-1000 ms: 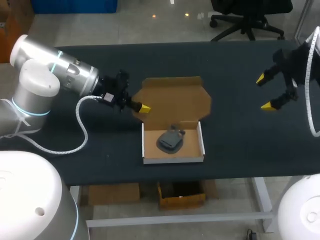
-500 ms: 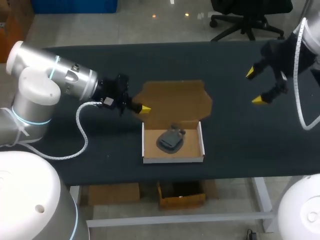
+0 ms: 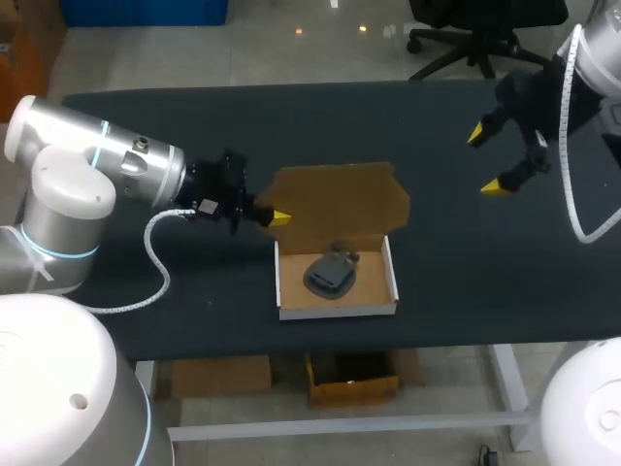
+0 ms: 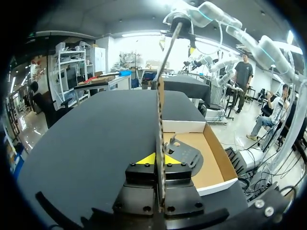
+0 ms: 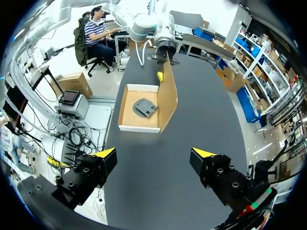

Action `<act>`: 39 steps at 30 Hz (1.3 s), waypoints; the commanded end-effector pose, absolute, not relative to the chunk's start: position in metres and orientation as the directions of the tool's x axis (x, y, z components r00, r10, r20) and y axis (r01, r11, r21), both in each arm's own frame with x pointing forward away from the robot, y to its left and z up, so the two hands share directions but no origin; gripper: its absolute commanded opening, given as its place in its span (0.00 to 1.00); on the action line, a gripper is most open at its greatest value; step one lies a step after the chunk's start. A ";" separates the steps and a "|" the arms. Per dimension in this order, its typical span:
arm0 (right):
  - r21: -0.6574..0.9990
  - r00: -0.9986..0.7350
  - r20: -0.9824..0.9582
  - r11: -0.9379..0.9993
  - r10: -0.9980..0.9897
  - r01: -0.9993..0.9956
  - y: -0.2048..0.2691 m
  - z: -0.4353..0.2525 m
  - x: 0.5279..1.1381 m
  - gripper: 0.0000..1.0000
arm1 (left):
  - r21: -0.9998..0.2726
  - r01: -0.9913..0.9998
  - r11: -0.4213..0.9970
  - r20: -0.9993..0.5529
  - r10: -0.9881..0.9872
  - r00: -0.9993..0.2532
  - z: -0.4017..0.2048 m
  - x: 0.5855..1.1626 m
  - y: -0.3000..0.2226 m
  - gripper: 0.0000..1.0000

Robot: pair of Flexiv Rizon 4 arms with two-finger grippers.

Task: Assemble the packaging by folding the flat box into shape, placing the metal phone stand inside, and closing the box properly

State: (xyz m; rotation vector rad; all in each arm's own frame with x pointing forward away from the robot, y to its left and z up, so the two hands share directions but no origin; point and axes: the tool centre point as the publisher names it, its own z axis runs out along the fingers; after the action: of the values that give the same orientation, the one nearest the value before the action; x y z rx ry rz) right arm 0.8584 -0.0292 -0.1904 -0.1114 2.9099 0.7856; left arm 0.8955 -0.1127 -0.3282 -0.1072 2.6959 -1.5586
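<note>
A cardboard box (image 3: 289, 309) with white walls stands open mid-table. The dark grey metal phone stand (image 3: 330, 272) lies inside it. Its brown lid (image 3: 340, 199) rises from the far wall, tilted up. My left gripper (image 3: 278, 217) is shut on the lid's left edge. In the left wrist view the lid (image 4: 160, 105) runs edge-on between the yellow tips of the left gripper (image 4: 159, 158), with the phone stand (image 4: 184, 155) beside them. My right gripper (image 3: 485, 160) hangs open and empty over the far right. From the right gripper (image 5: 154, 154) the box (image 5: 125, 111) lies well ahead.
Black tabletop (image 3: 485, 272) lies bare to the right of the box and in front of my left arm (image 3: 97, 175). A white cable (image 3: 155, 257) loops off the left arm above the table's left part. Cardboard boxes sit on the floor under the table's front edge.
My right arm has risen and swung toward the far edge and slightly left, still open. The lid, held by my left gripper, has tilted up a little.
</note>
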 end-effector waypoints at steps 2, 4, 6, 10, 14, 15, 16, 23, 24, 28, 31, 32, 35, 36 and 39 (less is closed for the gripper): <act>0.492 -0.990 -0.128 0.864 -0.052 -0.109 -0.024 -0.188 0.864 1.00 | -0.866 -0.029 0.499 -0.005 -0.067 -0.998 -0.327 0.893 -0.112 0.00; 0.491 -0.990 -0.128 0.864 -0.054 -0.111 -0.023 -0.188 0.864 1.00 | -0.867 -0.023 0.498 -0.009 -0.063 -0.998 -0.327 0.893 -0.112 0.00; 0.491 -0.990 -0.128 0.864 -0.055 -0.111 -0.022 -0.188 0.864 1.00 | -0.867 -0.018 0.498 -0.014 -0.060 -0.998 -0.327 0.893 -0.112 0.00; 0.490 -0.991 -0.125 0.865 -0.056 -0.110 -0.021 -0.188 0.864 1.00 | -0.868 -0.007 0.496 -0.021 -0.049 -0.999 -0.327 0.894 -0.112 0.00; 0.488 -0.992 -0.115 0.867 -0.052 -0.102 -0.021 -0.188 0.864 1.00 | -0.868 -0.002 0.497 -0.024 -0.045 -0.999 -0.327 0.895 -0.112 0.00; 0.488 -0.992 -0.115 0.867 -0.052 -0.102 -0.021 -0.188 0.864 1.00 | -0.868 -0.002 0.497 -0.024 -0.045 -0.999 -0.327 0.895 -0.112 0.00; 0.488 -0.992 -0.115 0.867 -0.052 -0.102 -0.021 -0.188 0.864 1.00 | -0.868 -0.002 0.497 -0.024 -0.045 -0.999 -0.327 0.895 -0.112 0.00; 0.488 -0.992 -0.115 0.867 -0.052 -0.102 -0.021 -0.188 0.864 1.00 | -0.868 -0.002 0.497 -0.024 -0.045 -0.999 -0.327 0.895 -0.112 0.00; 0.488 -0.992 -0.115 0.867 -0.052 -0.102 -0.021 -0.188 0.864 1.00 | -0.868 -0.002 0.497 -0.024 -0.045 -0.999 -0.327 0.895 -0.112 0.00; 0.486 -0.992 -0.112 0.867 -0.061 -0.108 -0.018 -0.187 0.866 1.00 | -0.868 -0.002 0.497 -0.024 -0.045 -0.999 -0.327 0.895 -0.112 0.00; 0.463 -0.993 -0.084 0.879 -0.086 -0.116 -0.005 -0.182 0.879 1.00 | -0.868 -0.002 0.497 -0.024 -0.045 -0.999 -0.327 0.895 -0.112 0.00; 0.448 -0.993 -0.068 0.886 -0.098 -0.118 0.000 -0.180 0.885 1.00 | -0.868 -0.002 0.497 -0.024 -0.045 -0.999 -0.327 0.895 -0.112 0.00; 0.413 -0.990 -0.033 0.901 -0.134 -0.136 0.018 -0.172 0.899 1.00 | -0.868 -0.002 0.497 -0.024 -0.045 -0.999 -0.327 0.895 -0.112 0.00; 0.401 -0.989 -0.023 0.905 -0.143 -0.140 0.024 -0.169 0.902 1.00 | -0.868 -0.002 0.497 -0.024 -0.045 -0.999 -0.327 0.895 -0.112 0.00; 0.371 -0.987 -0.003 0.917 -0.158 -0.148 0.037 -0.163 0.915 1.00 | -0.868 -0.002 0.497 -0.024 -0.045 -0.999 -0.327 0.895 -0.112 0.00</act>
State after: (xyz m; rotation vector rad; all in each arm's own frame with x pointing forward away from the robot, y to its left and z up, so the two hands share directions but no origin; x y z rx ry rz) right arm 0.8883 0.0183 -0.1712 -0.2079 2.9644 0.6744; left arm 0.8946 -0.1123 -0.3263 -0.0441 2.6823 -1.5510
